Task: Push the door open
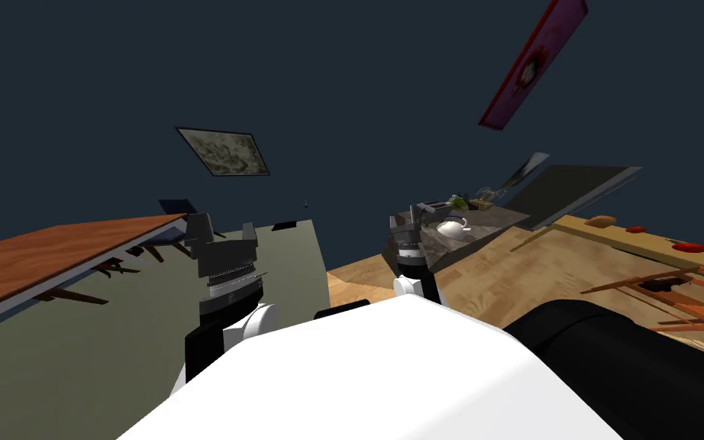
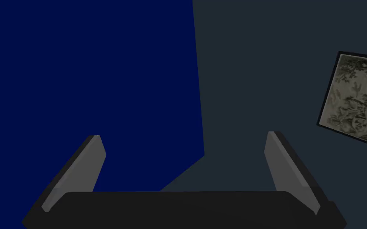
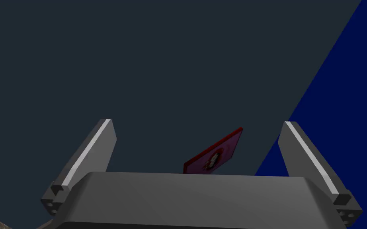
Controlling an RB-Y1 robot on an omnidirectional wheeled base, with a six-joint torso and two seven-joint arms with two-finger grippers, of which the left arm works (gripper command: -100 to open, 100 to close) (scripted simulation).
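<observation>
The left gripper (image 2: 183, 135) has its two thin, grey, blade-like fingers spread wide with nothing between them. The right gripper (image 3: 197, 122) is spread the same way, also empty. Both are raised towards the smooth, dark slate wall (image 1: 358, 92).

The wrist views show a flat, deep blue plane (image 2: 87, 71) meeting that wall along a straight edge. The left wrist view also catches the dark-framed grey-green etching (image 2: 356, 99), and the right one the slim red-and-purple picture (image 3: 214, 157).

The head view adds the room below. A long, reddish-brown wooden table top (image 1: 53, 252) lies left of the left gripper over a matt olive floor (image 1: 114, 344). A grey marbled counter (image 1: 495, 221) with a rounded white teapot (image 1: 452, 226) sits just behind the right gripper, over pale grained floorboards (image 1: 495, 283).

Beyond the counter, well apart from both grippers, stands a dark rectangular panel with pale grey edges (image 1: 572, 191). It looks like a door, but I cannot tell whether it is.
</observation>
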